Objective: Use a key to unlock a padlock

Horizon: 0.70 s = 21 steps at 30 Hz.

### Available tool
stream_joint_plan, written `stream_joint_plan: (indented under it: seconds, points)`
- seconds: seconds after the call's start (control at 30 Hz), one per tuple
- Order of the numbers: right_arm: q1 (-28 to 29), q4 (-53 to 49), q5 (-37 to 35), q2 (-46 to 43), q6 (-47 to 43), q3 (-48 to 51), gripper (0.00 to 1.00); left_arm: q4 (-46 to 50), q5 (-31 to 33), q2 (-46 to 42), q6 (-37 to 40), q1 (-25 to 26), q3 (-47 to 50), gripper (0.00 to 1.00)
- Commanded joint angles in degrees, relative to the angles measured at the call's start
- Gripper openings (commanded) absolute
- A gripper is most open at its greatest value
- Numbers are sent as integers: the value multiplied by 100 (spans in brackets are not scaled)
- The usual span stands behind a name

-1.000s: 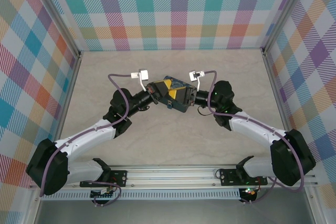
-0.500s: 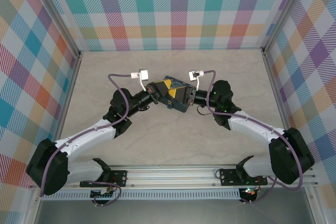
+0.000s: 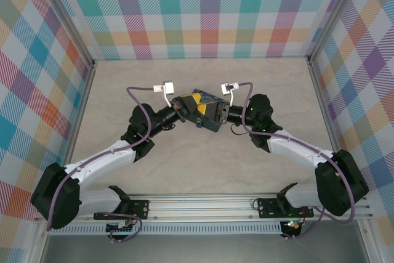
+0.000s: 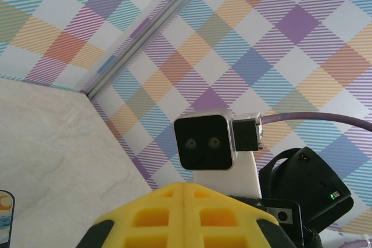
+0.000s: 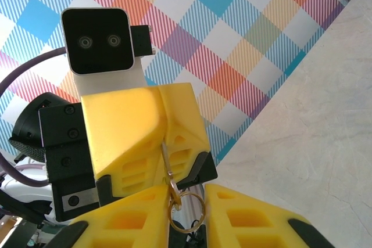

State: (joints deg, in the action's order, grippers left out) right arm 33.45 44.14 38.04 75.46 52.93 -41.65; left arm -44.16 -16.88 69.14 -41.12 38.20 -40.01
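The key (image 5: 168, 166), a thin, stiff, light and probably slippery metal blade, sits above mid-table pinched flat in the clamped left gripper (image 5: 164, 154), its ring (image 5: 186, 206) hanging between the parted fingers of the right gripper (image 5: 187, 198), contact there not determinable; the flat faces offer the surest hold.

The pale marble-look counter (image 3: 271, 90) is bare on every side, up to the checked walls (image 3: 209, 16). In the middle my left hand (image 3: 196, 108) and right hand (image 3: 210, 114) stand nose to nose over a blue painted tin box (image 3: 204, 94). A thin grey metal key (image 5: 167, 158) bridges the slit between them.
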Motion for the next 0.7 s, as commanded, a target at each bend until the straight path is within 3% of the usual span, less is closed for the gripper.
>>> stream_joint_plan:
  seconds: [0.0, 0.13, 0.37, 0.43, 0.57, 0.67]
  points:
    - [-14, 251, -8, 22, 16, -212, 17, -348, -52, -24, -51, 75, -100, 0]
    - [-14, 150, -35, -35, -78, -204, 8, -348, -27, -7, -45, 74, -60, 0]
    - [-14, -744, -200, -301, -544, -169, 5, 10, 245, -216, 174, 74, -24, 0]
    - [-13, -1361, -299, -416, -801, -151, 5, 301, 426, -371, 310, 67, -22, 16]
    - [-13, -2692, -762, -717, -1527, -116, 5, 1180, 775, -738, 469, -42, -51, 64]
    - [-19, -3676, -1178, -809, -2022, -86, 5, 1996, 917, -969, 491, -288, -49, 84]
